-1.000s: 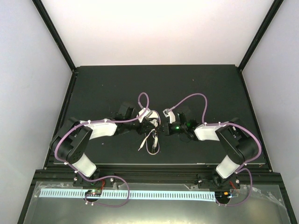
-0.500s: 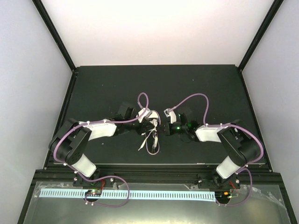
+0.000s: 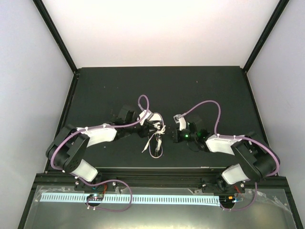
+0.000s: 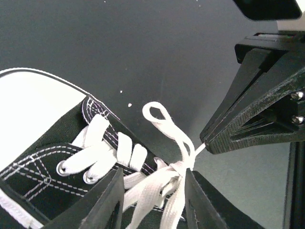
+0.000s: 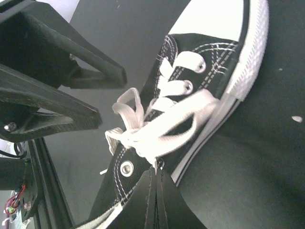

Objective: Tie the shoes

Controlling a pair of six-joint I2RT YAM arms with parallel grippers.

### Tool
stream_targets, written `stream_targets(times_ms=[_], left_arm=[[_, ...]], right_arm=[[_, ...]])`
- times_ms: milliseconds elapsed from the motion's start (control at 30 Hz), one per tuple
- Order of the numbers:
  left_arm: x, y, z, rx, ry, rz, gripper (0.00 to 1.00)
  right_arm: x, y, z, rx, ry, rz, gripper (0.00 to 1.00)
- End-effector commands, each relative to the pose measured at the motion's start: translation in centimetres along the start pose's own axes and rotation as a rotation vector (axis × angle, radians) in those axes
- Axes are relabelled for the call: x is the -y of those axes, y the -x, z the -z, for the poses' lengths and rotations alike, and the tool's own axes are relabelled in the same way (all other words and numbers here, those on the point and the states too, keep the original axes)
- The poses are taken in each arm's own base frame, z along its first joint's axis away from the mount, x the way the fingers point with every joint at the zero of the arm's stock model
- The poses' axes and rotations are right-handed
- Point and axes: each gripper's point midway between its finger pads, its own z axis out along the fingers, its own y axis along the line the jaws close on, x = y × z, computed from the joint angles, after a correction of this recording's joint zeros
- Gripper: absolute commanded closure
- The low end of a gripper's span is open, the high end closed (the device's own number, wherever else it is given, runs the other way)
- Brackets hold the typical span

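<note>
The small black sneaker (image 3: 155,149) lies near the table's front edge, with its white toe cap (image 4: 28,109) and white laces (image 4: 157,186). In the left wrist view my left gripper (image 4: 153,174) is open over the shoe's tongue, with lace strands running between its fingers (image 4: 107,202). A small loop (image 4: 157,112) stands up from the knot (image 4: 183,164). My right gripper (image 5: 156,168) is shut on a lace strand at the knot, just off the shoe's right side. It also shows in the left wrist view (image 4: 207,143), pinching a thin taut strand. From above, only my left gripper is above the shoe.
The black table (image 3: 119,90) stands between white walls. Its front edge (image 3: 157,168) runs just below the shoe. A loose lace end (image 3: 144,149) trails left of the shoe. Purple cables loop over both arms.
My right arm has swung right and pulled back a little, drawing its lace strand tight. My left gripper has shifted slightly left over the shoe. The shoe stays in place.
</note>
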Motion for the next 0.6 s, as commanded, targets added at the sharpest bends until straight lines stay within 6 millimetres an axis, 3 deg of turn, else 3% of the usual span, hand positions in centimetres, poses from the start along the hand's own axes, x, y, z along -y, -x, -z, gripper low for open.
stream_targets(times_ms=[0, 233, 400, 567], left_arm=[[0.2, 1.9, 1.5, 0.086, 0.04, -0.013, 0.58], [-0.9, 1.0, 3.1, 0.141, 0.076, 0.163, 0.47], [-1.2, -0.8, 3.7, 0.175, 0.049, 0.327, 0.45], [-1.0, -1.3, 3.6, 0.185, 0.021, 0.399, 0.46]], right_arm=[[0.8, 0.2, 1.2, 0.053, -0.054, -0.022, 0.98], [1.8, -0.9, 1.9, 0.051, -0.091, -0.052, 0.98], [3.6, -2.5, 2.8, 0.052, -0.159, -0.113, 0.98], [5.2, -3.7, 4.0, 0.069, -0.222, -0.171, 0.98]])
